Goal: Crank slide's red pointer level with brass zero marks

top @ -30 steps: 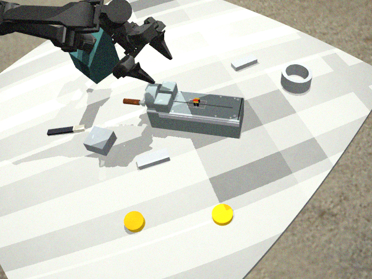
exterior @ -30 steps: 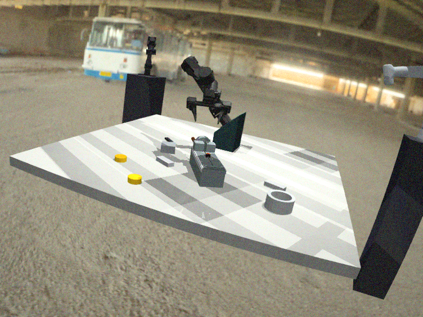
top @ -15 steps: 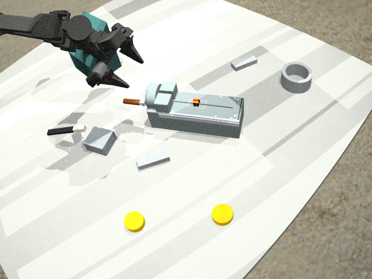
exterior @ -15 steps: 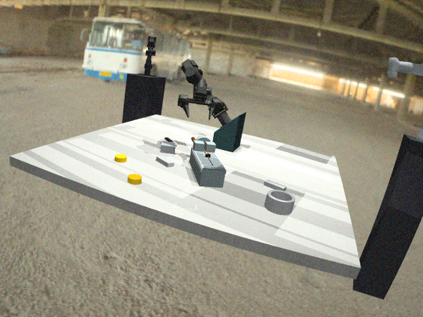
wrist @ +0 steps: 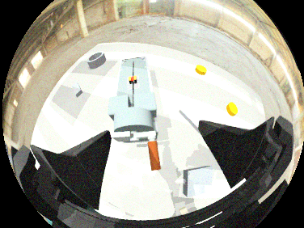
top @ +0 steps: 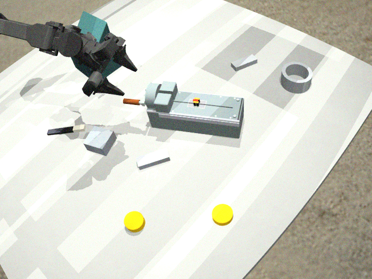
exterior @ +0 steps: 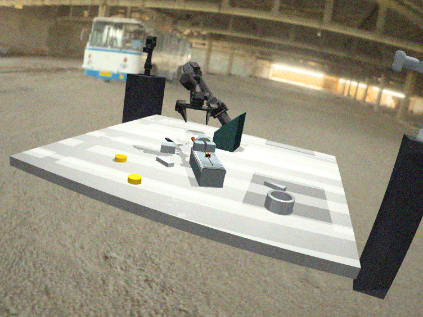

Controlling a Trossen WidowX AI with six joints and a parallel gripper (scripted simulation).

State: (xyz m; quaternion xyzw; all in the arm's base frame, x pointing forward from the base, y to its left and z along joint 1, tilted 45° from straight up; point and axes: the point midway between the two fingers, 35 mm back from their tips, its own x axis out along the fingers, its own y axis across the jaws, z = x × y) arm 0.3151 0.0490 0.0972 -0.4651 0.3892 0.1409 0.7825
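The blue-grey machine [top: 195, 124] [exterior: 211, 177] [wrist: 133, 117] stands on the table. Its orange-brown crank handle [top: 131, 101] [exterior: 193, 139] [wrist: 154, 155] sticks out from the drum end. The small slide with the red pointer [top: 196, 101] [exterior: 207, 155] [wrist: 133, 79] sits along the top slot, with yellow brass colour beside it; the marks are too small to tell if they are level. My gripper [top: 130, 82] [exterior: 196, 123] [wrist: 154, 126] is wide open and empty. It hangs above the handle end, not touching it. In the wrist view the handle shows between the fingers.
A teal wedge [top: 93, 25] [exterior: 228, 134] stands behind the gripper. A grey block [top: 99, 141] [exterior: 167, 147] [wrist: 199, 182] and a black-and-cream bar [top: 60, 130] lie near the handle. Two yellow discs [top: 134, 220] [top: 222, 213], a grey ring [top: 296, 85] [exterior: 278, 206] and two flat grey bars [top: 153, 160] [top: 244, 63] lie farther off.
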